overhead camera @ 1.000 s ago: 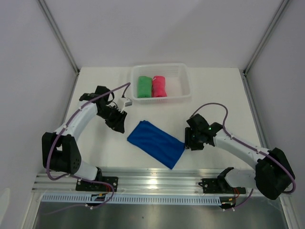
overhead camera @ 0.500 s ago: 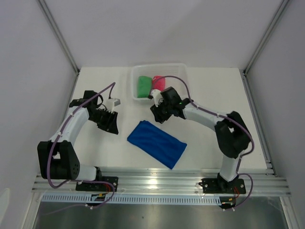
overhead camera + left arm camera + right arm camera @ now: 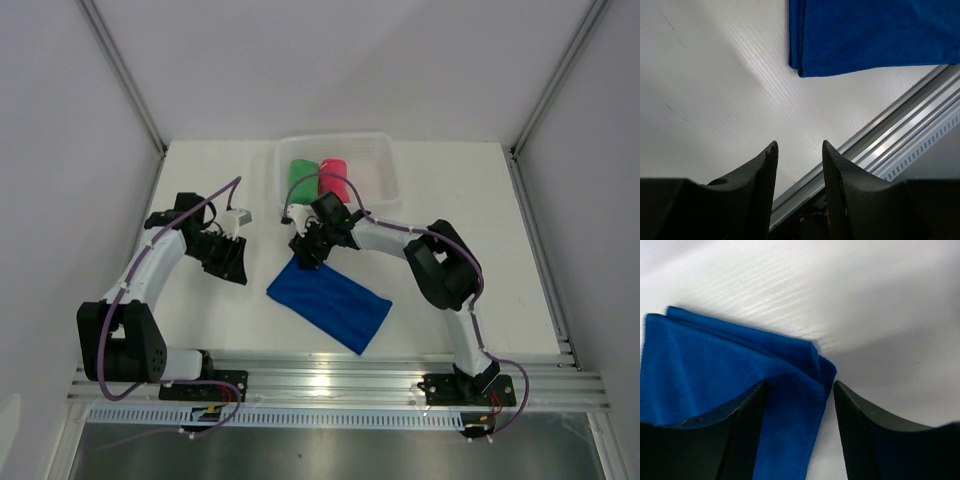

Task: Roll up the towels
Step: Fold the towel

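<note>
The blue towel [image 3: 330, 303] lies folded flat on the table, mid-front. My right gripper [image 3: 305, 252] is open at its far left corner. In the right wrist view the right gripper [image 3: 799, 384] straddles that corner of the blue towel [image 3: 715, 375], with a gap left beside the right finger. The green towel [image 3: 302, 180] and the pink-red towel [image 3: 335, 178] lie rolled side by side in the basket. My left gripper [image 3: 228, 262] hovers open and empty left of the blue towel. The left wrist view shows the left gripper [image 3: 799, 146] above bare table, the blue towel [image 3: 870, 35] ahead of it.
The white slotted basket [image 3: 392, 175] stands at the back centre, just beyond the right gripper. An aluminium rail [image 3: 340, 375] runs along the table's near edge and shows as a rail [image 3: 900, 125] in the left wrist view. White walls close in both sides.
The right arm swung from the towel's right end across past the basket to the towel's far left corner, and its jaws widened. The left arm drew back slightly to the left.
</note>
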You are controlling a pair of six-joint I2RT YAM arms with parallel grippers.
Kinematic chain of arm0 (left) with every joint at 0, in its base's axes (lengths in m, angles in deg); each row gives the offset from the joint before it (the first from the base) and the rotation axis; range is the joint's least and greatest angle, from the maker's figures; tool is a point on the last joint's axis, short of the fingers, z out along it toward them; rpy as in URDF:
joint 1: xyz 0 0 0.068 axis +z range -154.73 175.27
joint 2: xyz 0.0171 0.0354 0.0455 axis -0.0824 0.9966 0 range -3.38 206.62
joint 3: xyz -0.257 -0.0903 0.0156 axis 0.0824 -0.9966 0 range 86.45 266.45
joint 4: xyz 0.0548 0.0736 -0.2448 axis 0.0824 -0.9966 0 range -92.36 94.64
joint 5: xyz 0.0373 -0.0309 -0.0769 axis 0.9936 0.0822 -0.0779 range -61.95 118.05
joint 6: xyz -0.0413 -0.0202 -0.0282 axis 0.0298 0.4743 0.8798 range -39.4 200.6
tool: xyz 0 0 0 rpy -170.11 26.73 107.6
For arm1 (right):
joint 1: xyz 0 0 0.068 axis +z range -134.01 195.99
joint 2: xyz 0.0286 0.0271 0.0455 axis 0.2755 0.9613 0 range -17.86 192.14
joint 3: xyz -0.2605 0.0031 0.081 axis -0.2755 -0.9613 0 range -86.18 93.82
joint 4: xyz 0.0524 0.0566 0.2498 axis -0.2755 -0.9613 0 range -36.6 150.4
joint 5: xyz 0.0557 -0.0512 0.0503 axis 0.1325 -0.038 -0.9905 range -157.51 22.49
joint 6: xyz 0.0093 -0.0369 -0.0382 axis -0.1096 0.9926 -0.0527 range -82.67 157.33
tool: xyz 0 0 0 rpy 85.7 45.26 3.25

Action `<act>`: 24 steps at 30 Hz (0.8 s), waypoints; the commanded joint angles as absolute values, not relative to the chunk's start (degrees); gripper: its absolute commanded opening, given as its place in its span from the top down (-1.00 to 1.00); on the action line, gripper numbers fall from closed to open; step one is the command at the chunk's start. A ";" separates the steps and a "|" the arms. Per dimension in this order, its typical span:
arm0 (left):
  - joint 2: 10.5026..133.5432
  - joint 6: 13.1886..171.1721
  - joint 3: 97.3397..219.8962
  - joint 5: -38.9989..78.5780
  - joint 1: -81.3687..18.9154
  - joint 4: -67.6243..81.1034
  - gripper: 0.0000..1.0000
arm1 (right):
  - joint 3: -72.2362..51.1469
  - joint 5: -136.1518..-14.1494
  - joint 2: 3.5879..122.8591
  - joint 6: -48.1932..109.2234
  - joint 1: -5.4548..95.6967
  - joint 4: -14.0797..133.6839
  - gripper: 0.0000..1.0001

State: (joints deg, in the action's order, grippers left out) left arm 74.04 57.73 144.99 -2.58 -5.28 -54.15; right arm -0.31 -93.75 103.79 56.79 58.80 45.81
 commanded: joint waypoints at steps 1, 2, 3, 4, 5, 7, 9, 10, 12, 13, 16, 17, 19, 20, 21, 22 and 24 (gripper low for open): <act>73.78 58.89 145.33 -2.71 -4.90 -53.63 0.12 | 3.63 -90.90 107.81 58.77 60.20 45.74 -0.19; 73.87 58.80 145.42 -2.80 -4.90 -53.64 0.12 | 4.34 -89.93 108.44 59.38 61.16 45.02 -0.19; 74.05 58.89 145.34 -2.80 -4.90 -53.72 0.12 | 4.78 -89.23 108.79 60.17 61.60 44.58 -0.18; 74.14 58.89 145.25 -2.89 -4.90 -53.72 0.13 | 5.22 -88.26 109.14 60.53 62.04 44.23 -0.18; 74.14 58.98 145.16 -2.89 -4.90 -53.72 0.13 | 5.23 -87.73 109.58 60.71 62.40 44.23 -0.17; 73.96 59.07 144.90 -2.89 -4.90 -53.64 0.13 | 5.05 -87.29 109.59 60.45 62.93 44.05 -0.13; 73.79 58.98 144.64 -2.71 -4.90 -53.46 0.13 | 5.14 -87.46 109.85 59.75 62.84 43.61 0.03; 73.61 58.89 144.63 -2.62 -4.90 -53.46 0.13 | 5.05 -87.29 109.85 58.78 62.84 43.44 0.11; 73.61 58.63 144.72 -2.45 -4.90 -53.63 0.13 | 4.88 -86.50 109.76 57.29 62.49 42.56 0.52; 73.78 58.63 144.81 -2.36 -4.90 -53.64 0.13 | 4.61 -86.49 109.50 55.02 62.31 42.56 0.69; 73.78 58.28 145.07 -2.45 -4.90 -53.81 0.13 | 0.06 -88.60 106.87 51.32 60.91 45.97 0.92; 73.78 58.19 145.25 -2.62 -4.90 -53.81 0.13 | -3.61 -89.56 105.82 48.35 60.47 47.72 0.95; 74.05 58.19 146.03 -2.71 -4.90 -53.90 0.13 | -6.97 -89.75 102.91 44.21 59.33 53.26 1.00; 74.40 58.19 146.13 -3.06 -4.90 -54.07 0.13 | -8.38 -89.57 102.12 39.75 57.76 54.67 1.00; 74.57 57.84 146.30 -3.24 -4.90 -54.34 0.13 | -11.09 -88.61 101.33 37.61 56.87 56.95 1.00; 74.84 57.75 147.00 -3.41 -4.90 -54.60 0.13 | -12.51 -87.82 99.50 34.98 55.99 57.84 1.00; 75.45 57.49 147.35 -3.85 -4.90 -54.86 0.13 | -16.02 -85.11 97.20 28.41 53.36 61.51 1.00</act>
